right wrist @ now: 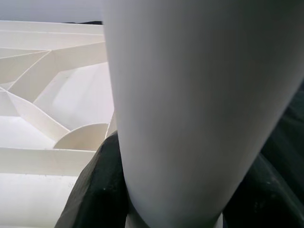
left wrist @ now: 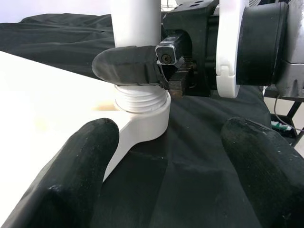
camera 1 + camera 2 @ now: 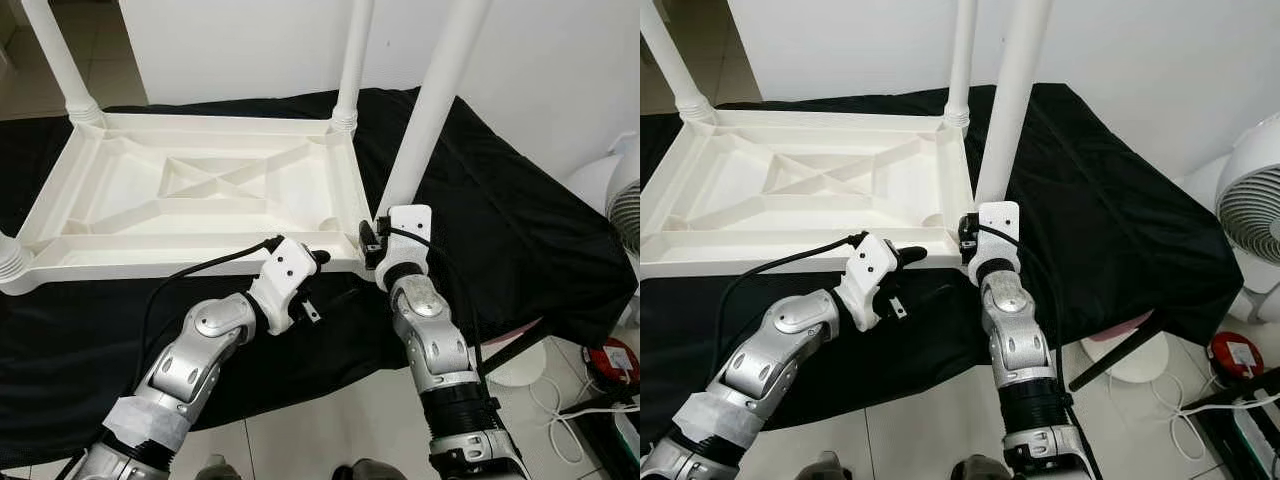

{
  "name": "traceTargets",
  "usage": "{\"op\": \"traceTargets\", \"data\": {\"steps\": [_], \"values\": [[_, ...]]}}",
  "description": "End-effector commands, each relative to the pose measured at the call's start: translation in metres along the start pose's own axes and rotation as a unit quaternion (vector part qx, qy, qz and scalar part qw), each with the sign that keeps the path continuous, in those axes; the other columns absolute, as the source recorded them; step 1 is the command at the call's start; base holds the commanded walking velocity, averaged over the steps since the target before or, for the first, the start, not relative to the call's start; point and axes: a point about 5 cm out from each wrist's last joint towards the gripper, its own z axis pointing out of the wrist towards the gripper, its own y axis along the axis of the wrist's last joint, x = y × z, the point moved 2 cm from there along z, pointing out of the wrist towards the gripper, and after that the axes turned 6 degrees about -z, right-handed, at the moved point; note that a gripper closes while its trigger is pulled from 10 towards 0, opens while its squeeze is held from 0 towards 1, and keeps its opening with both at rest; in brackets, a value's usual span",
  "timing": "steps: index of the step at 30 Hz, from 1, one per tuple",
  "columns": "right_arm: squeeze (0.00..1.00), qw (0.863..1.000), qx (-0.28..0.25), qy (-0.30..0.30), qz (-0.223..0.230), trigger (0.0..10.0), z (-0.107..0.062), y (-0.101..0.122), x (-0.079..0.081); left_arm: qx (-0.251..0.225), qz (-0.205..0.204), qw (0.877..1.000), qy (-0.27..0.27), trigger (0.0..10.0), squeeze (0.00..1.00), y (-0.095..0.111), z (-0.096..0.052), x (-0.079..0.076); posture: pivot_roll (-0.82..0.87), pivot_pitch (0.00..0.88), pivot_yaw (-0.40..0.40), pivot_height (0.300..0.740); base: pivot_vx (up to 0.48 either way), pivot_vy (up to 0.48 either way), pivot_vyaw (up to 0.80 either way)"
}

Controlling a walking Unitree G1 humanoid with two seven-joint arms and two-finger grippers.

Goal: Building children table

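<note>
A black cloth (image 3: 500, 210) covers the raised surface that carries everything here, draping over its edges down toward the pale tiled floor (image 3: 330, 430); what sits under the cloth is hidden, possibly a low table or bed. Directly on the cloth lies a white plastic tabletop (image 3: 190, 190), upside down, its ribbed underside with crossed braces facing up. The tabletop takes up the cloth's left and middle part, its near right corner close to the cloth's front edge. To the right of the tabletop the cloth lies in loose folds out to its far right corner.
</note>
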Motion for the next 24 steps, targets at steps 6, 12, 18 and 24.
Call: {"op": "traceTargets", "data": {"steps": [6, 12, 18, 24], "values": [[1.00, 1.000, 0.021, 0.017, 0.015, 10.0, -0.003, -0.004, 0.010, 0.004, -0.002, 1.000, -0.004, 10.0, 0.00, -0.002, -0.003, -0.001, 0.08, 0.000, -0.066, 0.740, 0.000, 0.000, 0.00], [1.00, 0.998, -0.011, 0.069, -0.002, 10.0, -0.013, -0.004, -0.008, 0.004, -0.002, 1.000, 0.000, 10.0, 0.00, -0.001, -0.004, 0.001, 0.08, 0.000, -0.067, 0.740, 0.000, 0.000, 0.00], [0.00, 0.989, -0.007, 0.144, -0.015, 10.0, -0.025, -0.014, -0.026, 0.006, 0.000, 1.000, -0.001, 10.0, 0.00, -0.001, -0.003, 0.002, 0.07, 0.000, -0.064, 0.740, 0.000, 0.000, 0.00], [0.00, 0.978, -0.019, 0.203, -0.038, 10.0, -0.031, -0.017, -0.035, 0.005, 0.001, 1.000, -0.003, 10.0, 0.00, -0.001, -0.002, 0.002, 0.06, 0.000, -0.050, 0.740, 0.000, 0.000, 0.00]]}}
